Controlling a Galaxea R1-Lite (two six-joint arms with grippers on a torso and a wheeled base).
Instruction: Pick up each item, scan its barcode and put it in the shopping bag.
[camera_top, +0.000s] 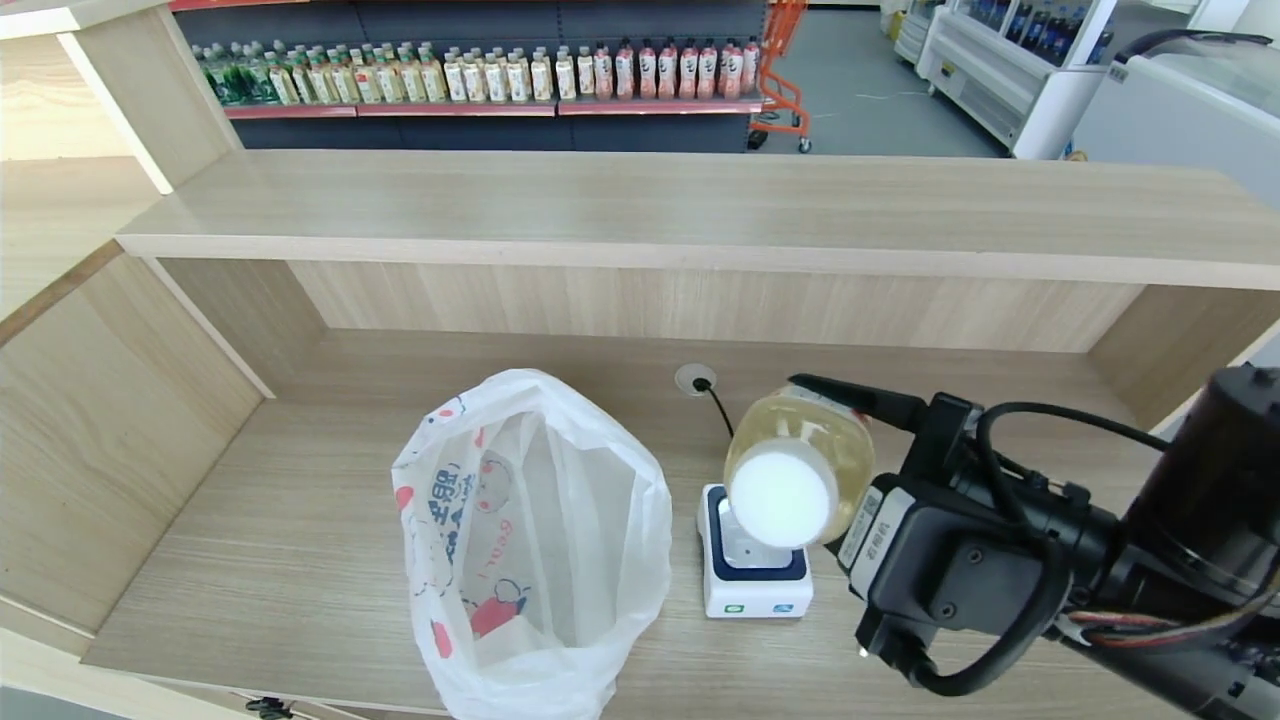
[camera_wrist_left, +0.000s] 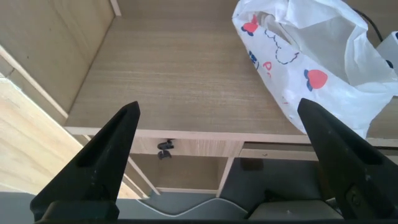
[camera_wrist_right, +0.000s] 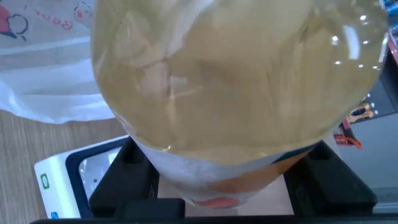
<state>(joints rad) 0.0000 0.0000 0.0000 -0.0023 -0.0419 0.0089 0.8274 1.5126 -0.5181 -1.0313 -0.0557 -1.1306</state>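
You have a light wooden table (camera_top: 300, 540) carrying a white shopping bag (camera_top: 540, 540), standing open near the front edge. Just beside it sits a white scanner (camera_top: 755, 585). A black cable (camera_top: 720, 410) leads from a round grommet (camera_top: 695, 379) toward the scanner.

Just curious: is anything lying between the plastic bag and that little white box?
Nothing lies there. In the head view, just a narrow strip of bare counter separates the bag from the scanner box.

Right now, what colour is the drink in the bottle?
Pale yellow and see-through. The bottle shows it best in the right wrist view.
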